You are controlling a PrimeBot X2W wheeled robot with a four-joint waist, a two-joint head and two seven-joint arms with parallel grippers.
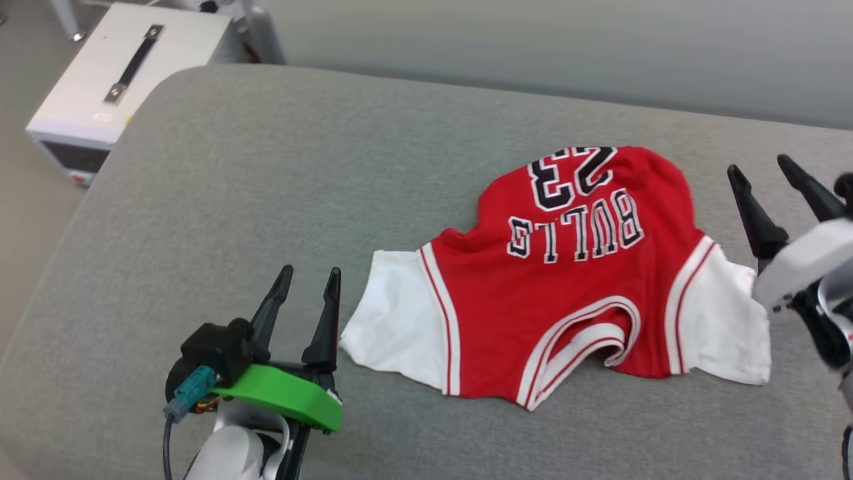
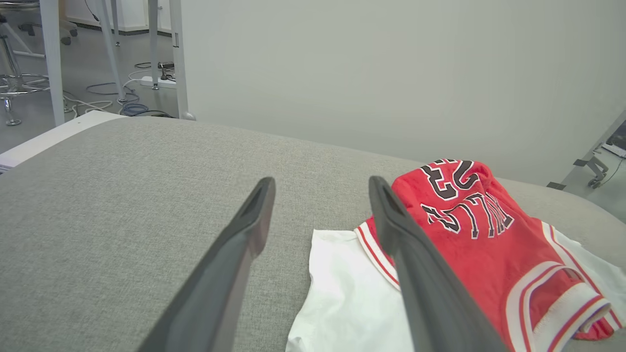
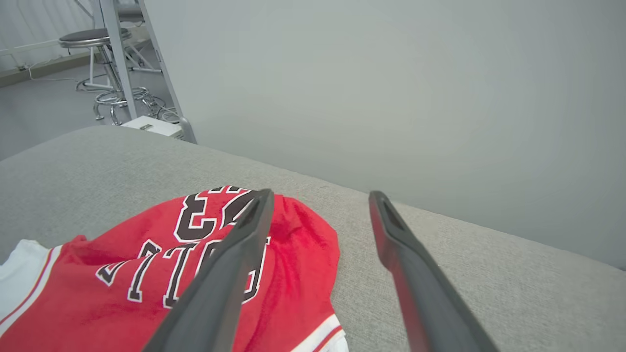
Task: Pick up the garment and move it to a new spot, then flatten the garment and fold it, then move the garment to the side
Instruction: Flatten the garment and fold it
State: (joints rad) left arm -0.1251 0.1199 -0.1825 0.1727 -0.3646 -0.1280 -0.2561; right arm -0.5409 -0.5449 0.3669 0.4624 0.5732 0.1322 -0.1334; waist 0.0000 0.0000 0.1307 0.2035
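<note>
two claws, both with fingers spread and nothing between them: my left gripper (image 1: 311, 270) sits just off the left sleeve of the garment (image 1: 566, 293), and my right gripper (image 1: 758, 164) hovers beside its right sleeve, over bare fabric of the grey cushion (image 1: 233, 200). whether the right wrist body touches that sleeve i cannot tell. the garment lies on the cushion, collar toward me, print upside-down, sleeves out to either side, but the hem end beyond the "23" looks rounded and tucked under, and the collar is puckered. i judge the step in hand to be flattening. to do it well i'd pinch only the top layer at each hem corner, one claw per side, and draw away from the collar evenly so the thin fabric slides rather than bunches; pulling one side first would skew it. beyond the garment the cushion's far edge is near, with the wall (image 1: 533, 47) behind it, so there's little room that way. left of the garment runs a wide stretch of bare cushion out to its rounded edge; a white box (image 1: 126, 73) stands past that corner, well apart.
</note>
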